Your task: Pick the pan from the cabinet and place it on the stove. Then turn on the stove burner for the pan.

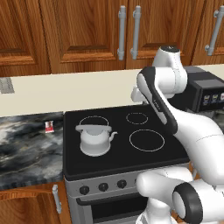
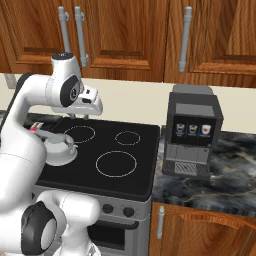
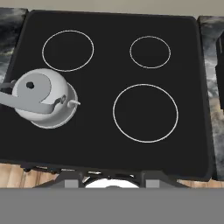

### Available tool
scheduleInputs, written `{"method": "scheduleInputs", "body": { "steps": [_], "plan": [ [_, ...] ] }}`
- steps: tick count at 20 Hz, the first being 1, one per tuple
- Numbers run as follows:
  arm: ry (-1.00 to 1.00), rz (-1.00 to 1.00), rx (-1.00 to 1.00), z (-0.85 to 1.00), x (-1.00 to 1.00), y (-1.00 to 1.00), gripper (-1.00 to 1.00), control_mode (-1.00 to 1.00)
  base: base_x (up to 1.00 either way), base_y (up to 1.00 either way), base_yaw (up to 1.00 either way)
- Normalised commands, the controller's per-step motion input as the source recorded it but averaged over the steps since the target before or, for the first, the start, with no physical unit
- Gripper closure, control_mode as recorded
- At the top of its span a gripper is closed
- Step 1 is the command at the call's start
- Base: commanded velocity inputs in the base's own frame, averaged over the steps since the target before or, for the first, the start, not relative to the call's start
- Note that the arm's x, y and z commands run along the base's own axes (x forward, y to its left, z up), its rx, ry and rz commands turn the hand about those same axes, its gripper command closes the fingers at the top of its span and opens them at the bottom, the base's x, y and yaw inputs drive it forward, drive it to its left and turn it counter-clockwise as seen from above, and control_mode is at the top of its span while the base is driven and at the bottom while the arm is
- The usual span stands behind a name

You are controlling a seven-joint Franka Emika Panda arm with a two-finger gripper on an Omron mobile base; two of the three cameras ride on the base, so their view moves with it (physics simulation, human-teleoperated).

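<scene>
I count one stove (image 1: 118,168) in front of me. On its glass I see three white rings (image 3: 145,113): one wide, one mid-sized, one small. One kettle (image 3: 43,99) sits on the stove, over its front-left part. Along the stove's front I make out three knobs (image 1: 103,187) in the left base view and two in the right base view; the arm hides the rest, so I cannot give a full count. One coffee machine (image 2: 192,131) stands right of the stove. Above the stove I count three bar handles (image 1: 121,33) on the wall cabinets (image 1: 87,35). Below the counter, one short handle (image 2: 160,222) shows at each side of the stove. One small red packet (image 1: 49,127) lies left of the stove.
</scene>
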Motion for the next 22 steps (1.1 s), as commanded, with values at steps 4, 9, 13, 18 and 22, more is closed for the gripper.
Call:
{"method": "scheduleInputs", "body": {
  "steps": [4, 9, 13, 18, 22],
  "plan": [
    [-0.01, 0.0, 0.0, 0.0, -0.03, 0.0, -1.0, -1.0, 0.0, 0.0, 0.0],
    [-0.21, 0.0, 0.0, 0.01, -0.22, 0.0, -1.0, -1.0, 0.0, 0.0, 0.0],
    [-0.34, 0.0, 0.0, 0.14, -0.3, 0.0, -1.0, -1.0, 0.0, 0.0, 0.0],
    [-0.31, 0.0, 0.0, 0.26, -0.3, -0.01, -1.0, -1.0, 0.0, 0.0, 0.0],
    [-0.33, 0.0, 0.0, 0.37, -0.28, 0.0, -1.0, -1.0, 0.0, 0.0, 0.0]
  ]
}}
